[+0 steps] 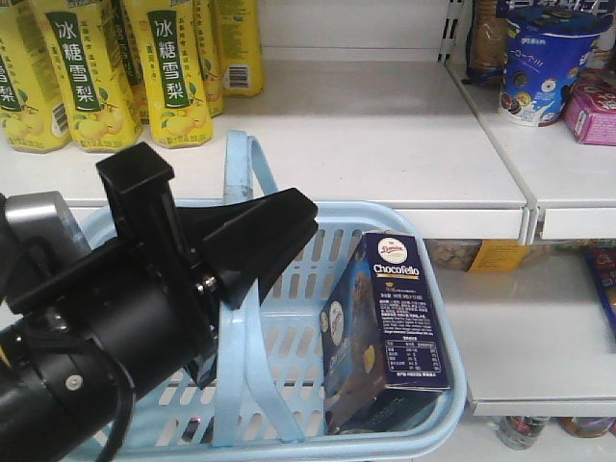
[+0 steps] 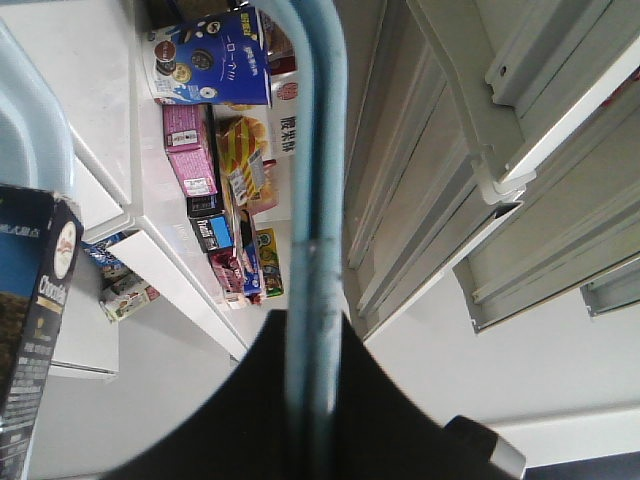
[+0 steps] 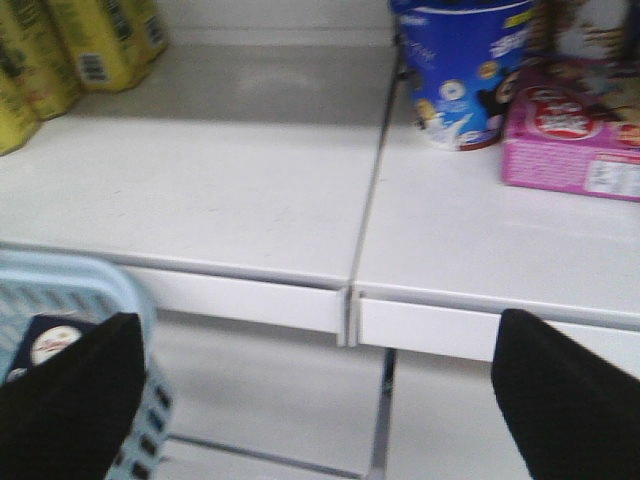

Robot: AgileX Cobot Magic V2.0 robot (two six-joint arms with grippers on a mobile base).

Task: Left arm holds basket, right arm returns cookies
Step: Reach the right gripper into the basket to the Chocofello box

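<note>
The light blue basket (image 1: 404, 219) hangs in front of the shelves. My left gripper (image 1: 279, 236) is shut on the basket's handle (image 1: 243, 159). In the left wrist view that handle (image 2: 318, 150) runs straight up between the black fingers of the left gripper (image 2: 315, 322). The navy Chocofello cookies (image 1: 390, 327) stand tilted in the basket's right end, and their edge also shows as cookies (image 2: 35, 320) at the left. My right gripper (image 3: 320, 400) is open and empty, to the right of the basket (image 3: 95, 285), below the shelf lip. The top of the cookies (image 3: 50, 345) peeks out beside its left finger.
Yellow drink bottles (image 1: 125, 67) stand at the shelf's back left. A round blue tub (image 1: 539, 63) and a pink box (image 1: 592, 111) sit at the back right; the blue tub (image 3: 465, 70) and pink box (image 3: 570, 130) lie beyond the shelf edge (image 3: 250, 290). A lower shelf (image 1: 529, 337) lies to the right.
</note>
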